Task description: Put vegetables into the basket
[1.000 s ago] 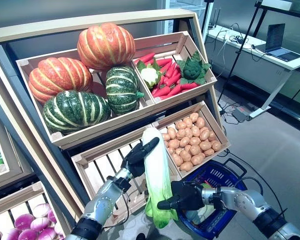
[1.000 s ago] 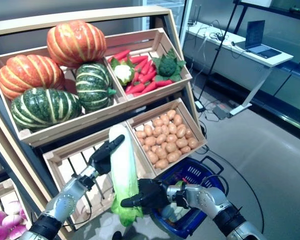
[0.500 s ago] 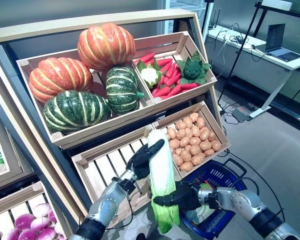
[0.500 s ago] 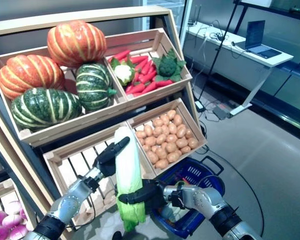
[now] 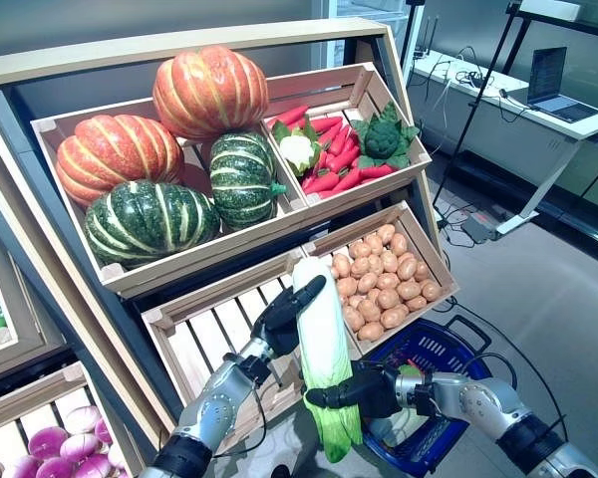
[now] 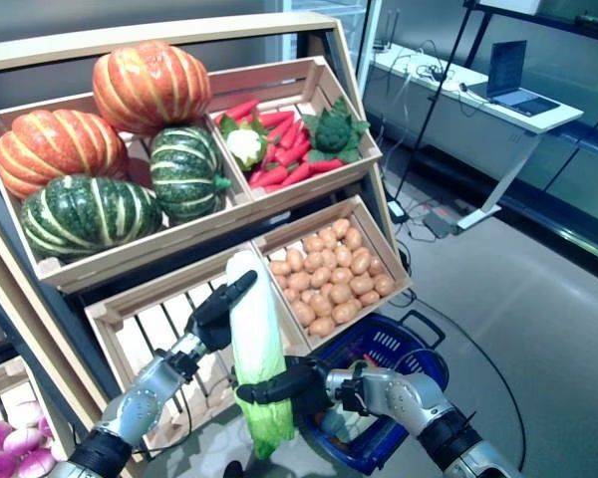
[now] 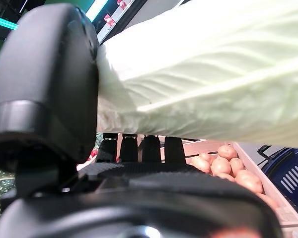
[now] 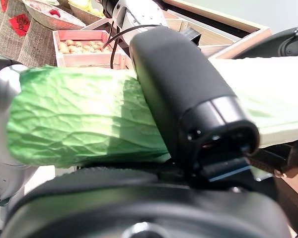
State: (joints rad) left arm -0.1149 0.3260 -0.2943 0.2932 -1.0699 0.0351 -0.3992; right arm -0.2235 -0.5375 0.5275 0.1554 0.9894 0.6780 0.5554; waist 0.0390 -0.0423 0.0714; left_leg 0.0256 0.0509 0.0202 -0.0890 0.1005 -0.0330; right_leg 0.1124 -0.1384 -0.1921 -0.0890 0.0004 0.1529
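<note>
"What was different from a moment before?"

"The long cabbage (image 5: 324,349) had come closer to the blue basket (image 5: 431,358). A moment before it was more over the empty wooden crate (image 5: 214,334). Then it stood almost upright, just beside the basket, white end up and green leaves hanging down."

"Who held it?"

"Both my hands did. My right hand (image 5: 364,390) had its fingers (image 8: 188,99) wrapped tight around the leafy part, a little higher than a moment before. My left hand (image 5: 284,314) was on the white part, thumb on one side and fingers (image 7: 139,148) on the other, gripping it too."

"Was the cabbage in the basket?"

"Not yet. It was in the air, next to the basket's near rim. The basket sat on the floor below the potato crate (image 5: 384,279)."

"So what did that mean?"

"I think the carry was nearly done. Next the cabbage would need to go over the rim and down, and my left hand would have to let go."
</note>
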